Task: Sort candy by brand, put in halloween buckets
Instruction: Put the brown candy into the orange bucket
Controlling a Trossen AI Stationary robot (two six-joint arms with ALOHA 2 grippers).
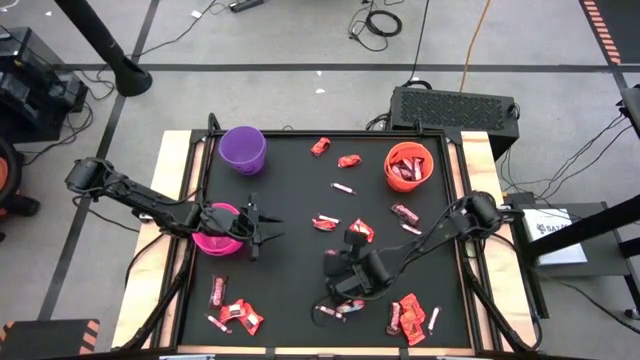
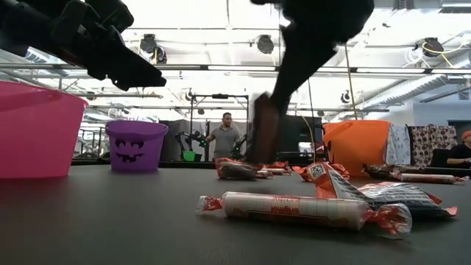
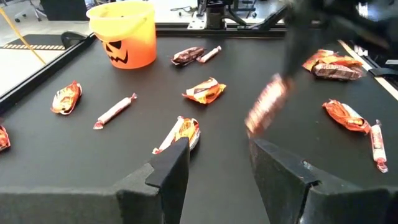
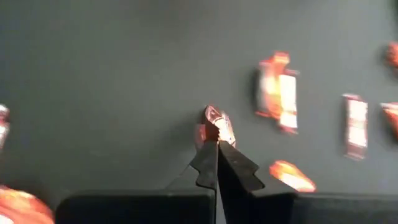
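Three buckets stand on the black table: purple [image 1: 243, 148] at the far left, orange [image 1: 408, 165] at the far right with several candy pieces inside, pink [image 1: 215, 241] at mid left. My left gripper [image 1: 268, 228] hovers open beside the pink bucket, with nothing between its fingers [image 3: 171, 163]. My right gripper [image 1: 334, 264] is above the table's middle and is shut on a brown-red candy bar [image 3: 267, 106]. Loose candy [image 1: 360, 232] lies scattered over the table. My right gripper pinches the brown-red bar by its upper end [image 4: 217, 129], between the tips of its two fingers. The fingers slant steeply down at it from above. The bar [image 2: 263, 129] hangs below the fingers, slightly tilted and lifted clear of the table.
Candy clusters lie near the front edge at left [image 1: 235, 315] and right [image 1: 408, 318]. Single pieces lie mid-table [image 1: 324, 222] and far [image 1: 320, 146]. A pinkish stick [image 2: 294, 208] lies close to the low camera. A person [image 2: 224, 136] stands in the room behind.
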